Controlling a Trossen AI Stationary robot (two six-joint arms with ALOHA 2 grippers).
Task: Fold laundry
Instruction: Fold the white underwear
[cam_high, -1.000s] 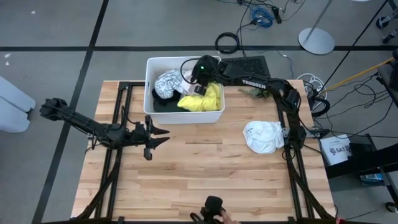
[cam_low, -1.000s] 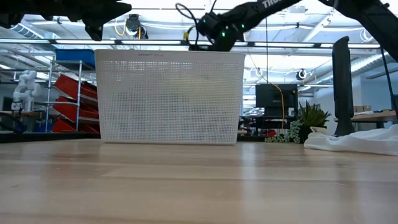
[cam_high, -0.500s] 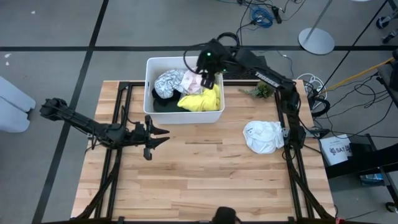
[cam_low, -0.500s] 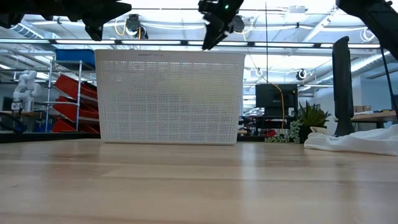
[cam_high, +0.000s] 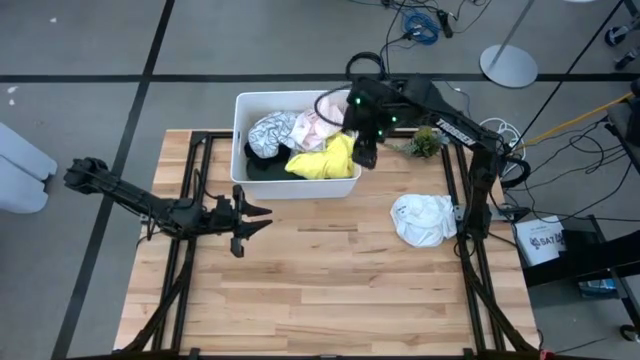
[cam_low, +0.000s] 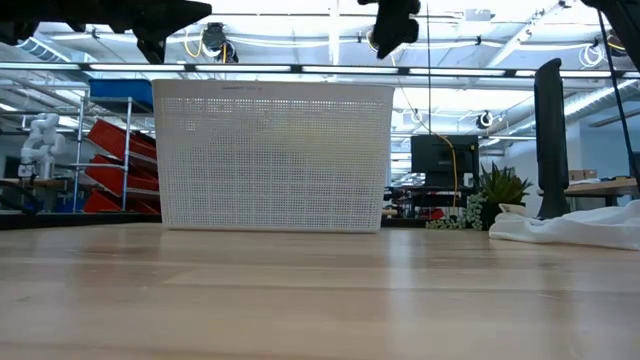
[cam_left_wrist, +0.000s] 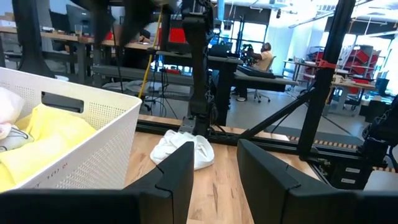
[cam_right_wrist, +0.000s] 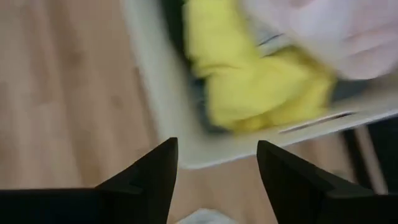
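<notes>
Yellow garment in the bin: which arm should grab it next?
Right. The right gripper is open, empty, over the bin's right edge, beside the yellow garment. The left gripper waits outside the bin.

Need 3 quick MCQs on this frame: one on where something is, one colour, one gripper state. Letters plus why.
1. Where is the white garment lying?
A. in the bin
B. on the table, near the right arm's base
C. on the floor

2. What colour is the garment nearest the bin's front right corner?
A. red
B. orange
C. bright yellow

3. How is the right gripper?
A. open, holding nothing
B. shut on the yellow garment
C. shut on the bin's rim

Key: 1 B, the high view shows it on bare wood outside the bin. 2 C, yellow cloth fills that corner. 3 A, the right wrist view shows its fingers apart with nothing between them.
</notes>
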